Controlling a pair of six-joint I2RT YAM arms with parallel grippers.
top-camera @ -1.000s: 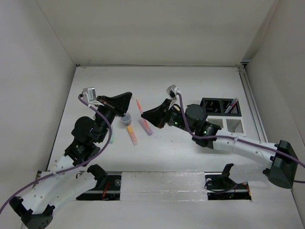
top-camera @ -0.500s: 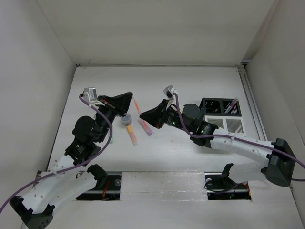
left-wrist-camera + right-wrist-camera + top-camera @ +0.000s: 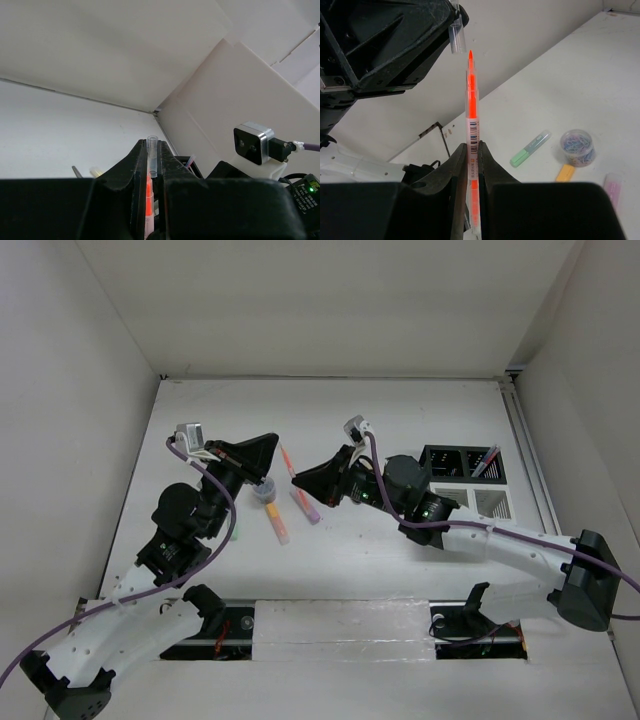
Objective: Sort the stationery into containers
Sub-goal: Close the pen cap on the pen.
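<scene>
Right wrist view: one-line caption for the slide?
Right claw grips a thin orange-red pen, its bare tip close to the clear plastic cap held in the left claw.

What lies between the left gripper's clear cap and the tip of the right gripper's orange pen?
Nothing: the right wrist view shows only a bare gap between the clear cap and the tip of the orange pen.

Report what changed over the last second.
The right gripper, shut on the orange-red pen, shifted slightly left, toward the left gripper holding the clear cap. Nothing was taken or released. The left arm, the orange marker, the purple marker, the tub of clips and the organizer stayed put.
</scene>
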